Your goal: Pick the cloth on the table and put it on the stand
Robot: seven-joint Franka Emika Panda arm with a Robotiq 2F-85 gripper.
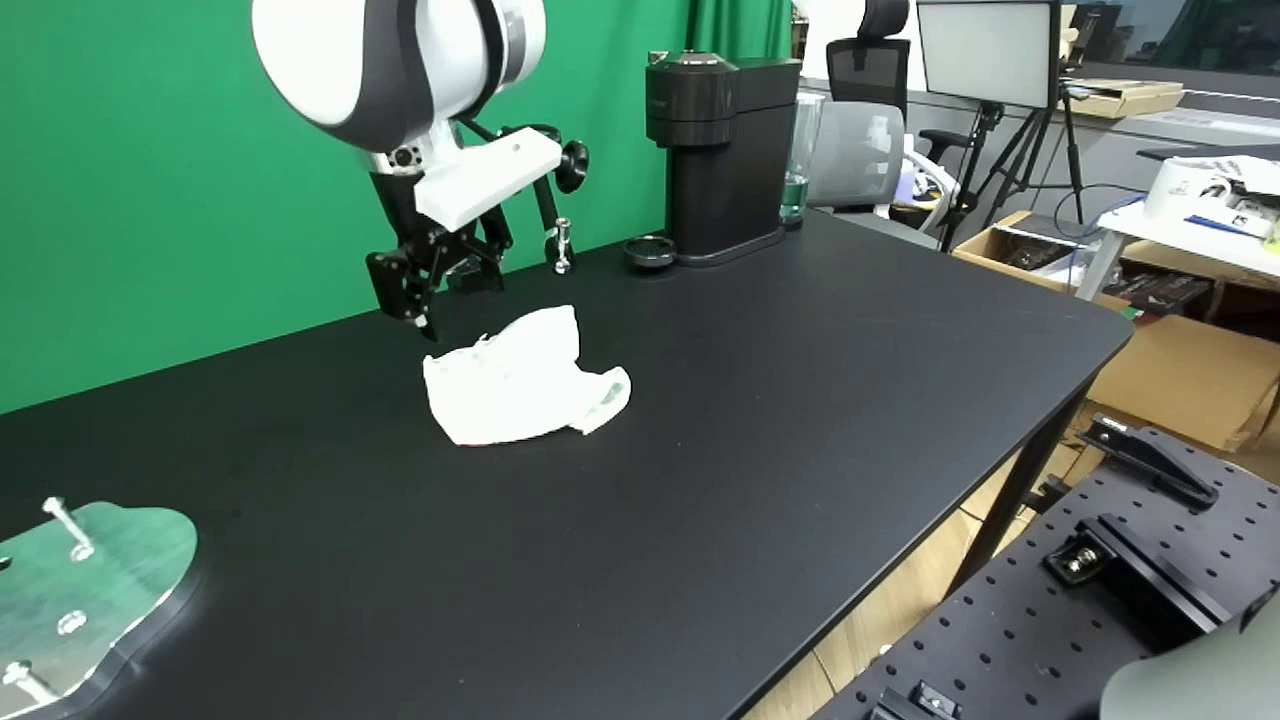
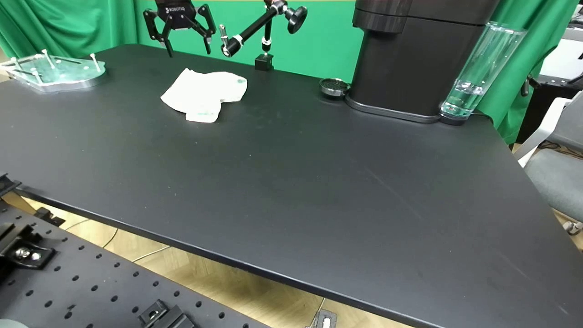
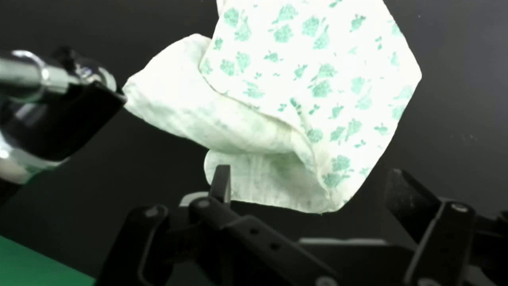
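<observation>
Far left in an exterior view sits a clear, greenish board [image 2: 75, 75] with little pegs [image 2: 95, 63] sticking up. It might be the stand, but I can't be sure.

Next comes my hand [image 2: 189, 51], hanging above the table [image 2: 341, 205]. My two fingers [image 3: 412, 206] are wide apart, with nothing between them. So I think I'm on the first step, getting ready to grab.

The cloth [image 2: 200, 91] lies on the table, lower than my fingers and not touching them. It's white with green flowers, and my wrist view shows it all bunched and folded over. My next move should be to come over it, go down, and squeeze a fold till I've got it tight. If I stop too high, I may pinch only air.

Right of the cloth, a bendy black arm [image 2: 255, 28] stands on a block [image 2: 264, 62]. It could be the stand too. Its tip is near my hand, so I should lift the cloth without bumping it.

Farther right are a round dish [image 2: 334, 88], a black machine [image 2: 410, 68] and a clear tank [image 2: 478, 73]. I don't think I need those.
</observation>
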